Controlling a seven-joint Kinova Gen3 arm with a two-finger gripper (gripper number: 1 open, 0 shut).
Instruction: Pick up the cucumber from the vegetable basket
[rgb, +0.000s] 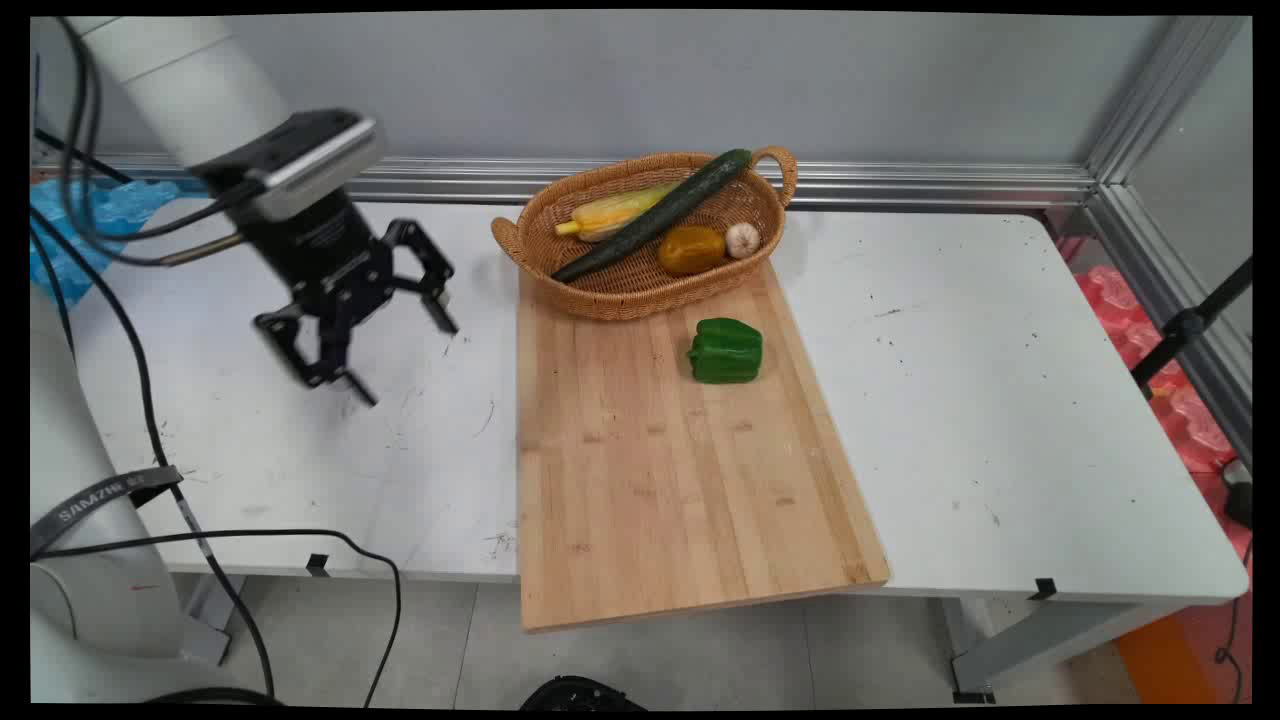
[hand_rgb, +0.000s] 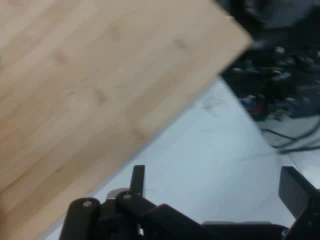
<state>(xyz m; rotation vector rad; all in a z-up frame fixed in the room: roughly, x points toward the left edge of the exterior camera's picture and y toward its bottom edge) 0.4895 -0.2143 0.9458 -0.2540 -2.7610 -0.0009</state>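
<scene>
Black tool (rgb: 400, 362), fingers spread and empty, hangs over white surface (rgb: 1000, 400) left of wooden board (rgb: 660, 480); green pepper (rgb: 726, 350) lies on board before wicker basket (rgb: 620, 290). Hand view: board (hand_rgb: 90, 85) fills upper left, open tool (hand_rgb: 215, 192) over bare surface (hand_rgb: 210, 150).

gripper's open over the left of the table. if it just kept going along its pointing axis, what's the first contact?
Probably bare white table. The open gripper points down and slightly toward the wooden cutting board; the hand view shows table directly ahead, with the board's edge further along. Depth is unclear, so the board isn't excluded.
</scene>
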